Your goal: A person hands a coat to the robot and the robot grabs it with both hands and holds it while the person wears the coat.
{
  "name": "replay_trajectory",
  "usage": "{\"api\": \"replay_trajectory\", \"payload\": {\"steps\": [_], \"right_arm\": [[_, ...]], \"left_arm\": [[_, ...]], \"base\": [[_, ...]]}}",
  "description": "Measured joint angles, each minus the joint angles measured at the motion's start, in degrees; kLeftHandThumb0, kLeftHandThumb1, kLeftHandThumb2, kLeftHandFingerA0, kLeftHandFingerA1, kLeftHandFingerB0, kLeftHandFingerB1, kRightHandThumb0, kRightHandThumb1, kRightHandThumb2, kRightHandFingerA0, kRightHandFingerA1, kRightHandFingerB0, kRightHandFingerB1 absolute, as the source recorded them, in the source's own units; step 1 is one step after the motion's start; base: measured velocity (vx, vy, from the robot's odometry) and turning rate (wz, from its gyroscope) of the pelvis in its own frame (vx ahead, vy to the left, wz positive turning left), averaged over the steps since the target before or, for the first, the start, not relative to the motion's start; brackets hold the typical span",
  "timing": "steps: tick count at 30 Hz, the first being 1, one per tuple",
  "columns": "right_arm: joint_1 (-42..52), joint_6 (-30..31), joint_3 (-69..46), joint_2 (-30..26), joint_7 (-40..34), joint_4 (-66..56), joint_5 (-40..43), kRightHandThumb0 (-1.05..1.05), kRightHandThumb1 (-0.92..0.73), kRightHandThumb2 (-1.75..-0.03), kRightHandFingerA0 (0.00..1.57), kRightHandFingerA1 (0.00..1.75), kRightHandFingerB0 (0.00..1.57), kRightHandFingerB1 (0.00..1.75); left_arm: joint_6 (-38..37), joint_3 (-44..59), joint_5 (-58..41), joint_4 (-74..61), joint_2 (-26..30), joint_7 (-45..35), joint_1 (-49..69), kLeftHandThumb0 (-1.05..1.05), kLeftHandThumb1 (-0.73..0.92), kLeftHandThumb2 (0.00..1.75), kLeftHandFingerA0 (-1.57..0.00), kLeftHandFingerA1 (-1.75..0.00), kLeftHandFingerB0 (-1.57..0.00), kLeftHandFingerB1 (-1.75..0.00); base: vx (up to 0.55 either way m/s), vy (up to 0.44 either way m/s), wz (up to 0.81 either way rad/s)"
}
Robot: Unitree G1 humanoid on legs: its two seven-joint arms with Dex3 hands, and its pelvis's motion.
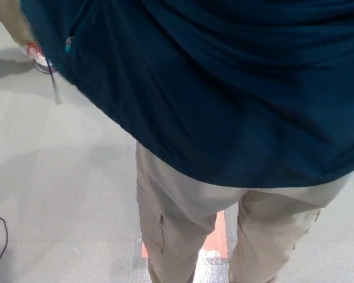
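Head view looks down on a pale grey floor (pixel 59 177), speckled and smooth, with an orange strip (pixel 219 236) on it between the person's legs. At the left edge a thin black cable (pixel 0 242) curls across it. Dark blue coat (pixel 224 88) fills the upper picture, hanging over the person's back, its hem lying across beige trousers (pixel 177 206). A small teal zip pull (pixel 68 44) dangles near the coat's left edge. Top left, a red and white shoe (pixel 40 58) shows, partly cut off. Neither of my hands appears, so their state I cannot tell.
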Motion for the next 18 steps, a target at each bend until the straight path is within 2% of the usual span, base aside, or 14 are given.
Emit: {"api": "replay_trajectory", "payload": {"steps": [2,5,7,8,9,10,11,13,14,15,16,18], "right_arm": [[3.28,-0.62,-1.87,-0.46,-0.18,-3.94,1.0,-1.0,-0.83,-1.13,0.0,0.05,0.0,0.0],[9.1,-1.11,-5.23,-0.96,-0.28,-10.84,2.65,-0.84,-0.76,-1.12,0.0,0.17,0.0,0.12],[12.89,-1.14,-7.45,-1.0,-0.3,-15.19,3.51,-0.81,-0.75,-1.12,0.0,0.2,0.0,0.15],[14.82,-1.14,-8.62,-1.0,-0.3,-17.38,4.04,-0.79,-0.91,-0.67,0.0,0.21,0.0,0.13],[16.61,-1.14,-9.62,-0.99,-0.28,-19.46,4.55,-0.79,-0.91,-0.67,0.0,0.21,0.0,0.13],[18.94,-1.12,-10.95,-0.94,-0.24,-22.2,5.19,-0.89,-0.77,-1.09,0.0,0.13,0.0,0.07],[20.18,-1.09,-11.64,-0.89,-0.21,-23.68,5.52,-0.78,-0.73,-1.09,0.0,0.2,0.0,0.16],[23.89,-1.05,-13.55,-0.61,-0.11,-27.86,6.53,-0.8,-0.72,-1.09,0.01,0.23,0.01,0.17],[26.65,-0.99,-14.94,-0.28,-0.08,-30.91,7.11,-0.73,-0.7,-1.09,0.0,0.39,0.0,0.23],[28.97,-0.95,-16.06,0.11,-0.07,-33.6,7.5,-0.75,-0.72,-1.09,0.09,0.52,0.0,0.28],[30.4,-0.93,-16.76,0.47,-0.07,-35.17,7.68,-0.68,-0.69,-1.09,0.09,0.53,0.0,0.32],[34.92,-0.89,-18.79,1.61,-0.1,-40.15,8.03,-0.7,-0.72,-1.03,0.03,0.49,0.03,0.36]], "left_arm": [[-0.09,0.93,-0.28,-2.49,1.05,0.15,1.89,-0.98,0.83,1.12,0.0,-0.04,0.0,-0.03],[-0.06,2.75,-0.65,-7.42,2.78,0.19,5.75,-0.95,0.81,1.14,0.0,-0.06,0.0,-0.07],[-0.01,4.22,-0.81,-11.29,3.82,0.12,8.81,-0.93,0.81,1.14,0.0,-0.08,0.0,-0.08],[0.0,5.1,-0.91,-13.35,4.34,0.05,10.46,-0.91,0.79,1.13,0.0,-0.09,0.0,-0.1],[0.02,5.9,-1.03,-15.27,4.73,-0.01,12.01,-0.91,0.79,1.13,0.0,-0.09,0.0,-0.1],[0.02,6.96,-1.22,-17.84,4.99,-0.06,14.11,-0.91,0.78,1.12,0.0,-0.09,0.0,-0.09],[0.03,7.58,-1.34,-19.16,5.08,-0.1,15.28,-0.9,0.77,1.11,0.0,-0.1,0.0,-0.11],[0.04,9.29,-1.67,-23.02,5.33,-0.28,18.77,-0.87,0.76,1.12,0.0,-0.13,0.0,-0.13],[0.05,10.56,-1.85,-25.82,5.42,-0.39,21.47,-0.87,0.77,1.12,0.0,-0.12,0.0,-0.13],[0.07,11.64,-1.98,-28.3,5.48,-0.5,23.8,-0.86,0.77,1.12,0.0,-0.13,0.0,-0.14],[0.09,12.32,-2.03,-29.86,5.49,-0.55,25.26,-0.85,0.77,1.12,0.0,-0.15,-0.01,-0.15],[0.21,14.48,-2.16,-34.9,5.38,-0.72,30.32,-0.84,0.75,1.12,0.0,-0.17,0.0,-0.16]], "base": [[0.0,0.0,0.0],[0.0,0.0,0.0],[0.0,0.0,0.0],[0.0,0.0,0.0],[0.0,0.0,0.0],[0.0,0.0,0.0],[0.0,0.0,0.0],[0.0,0.0,0.0],[0.0,0.0,0.0],[0.0,0.0,0.0],[0.0,0.0,0.0],[0.0,0.0,0.0]]}}
